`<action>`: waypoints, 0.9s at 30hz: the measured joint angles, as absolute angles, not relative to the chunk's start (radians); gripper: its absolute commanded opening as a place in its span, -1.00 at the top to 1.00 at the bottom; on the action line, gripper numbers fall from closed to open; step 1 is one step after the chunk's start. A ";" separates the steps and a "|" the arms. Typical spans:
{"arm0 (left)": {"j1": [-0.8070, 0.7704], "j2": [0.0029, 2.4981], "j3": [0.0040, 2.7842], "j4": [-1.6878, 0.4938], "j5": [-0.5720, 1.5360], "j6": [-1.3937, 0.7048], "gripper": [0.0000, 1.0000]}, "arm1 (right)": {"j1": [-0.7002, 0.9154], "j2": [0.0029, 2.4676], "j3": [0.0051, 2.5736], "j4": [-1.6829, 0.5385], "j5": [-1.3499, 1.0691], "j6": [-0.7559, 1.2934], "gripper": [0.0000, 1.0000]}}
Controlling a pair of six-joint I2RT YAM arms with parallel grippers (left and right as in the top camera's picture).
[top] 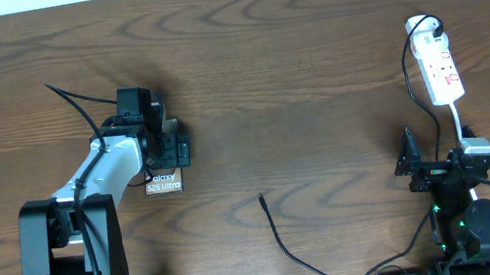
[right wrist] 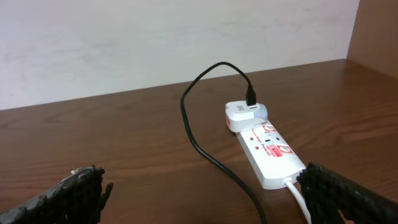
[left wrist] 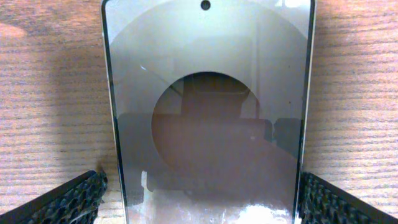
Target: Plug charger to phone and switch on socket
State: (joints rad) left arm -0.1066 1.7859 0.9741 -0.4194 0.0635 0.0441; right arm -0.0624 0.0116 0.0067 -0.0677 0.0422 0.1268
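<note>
The phone (left wrist: 208,112) sits between the left jaws, released and empty like the right jaws; best to clamp its long edges squarely.

All I have under me is a wooden surface (top: 310,45), dark brown, its wavy grain running from side to side across the whole overhead view. Seen close from my left wrist it looks paler, a reddish tan with fine straight lines, and a soft shadow lies over part of it. From my right wrist it is a deep, slightly glossy brown that runs back to a wall (right wrist: 124,43). That wall is off-white and matt, with faint mottled patches. At the far right an upright tan-brown panel (right wrist: 380,28) meets the wall in a corner and reaches down to the surface.
</note>
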 measured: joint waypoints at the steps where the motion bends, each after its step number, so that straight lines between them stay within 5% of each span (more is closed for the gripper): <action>1: -0.107 1.786 0.974 -0.421 0.064 0.046 -0.96 | -0.062 0.012 0.007 -0.068 0.042 0.127 -0.98; 27: -0.107 1.827 1.037 -0.486 0.065 0.050 -0.96 | -0.062 0.012 0.007 -0.068 0.042 0.127 -0.99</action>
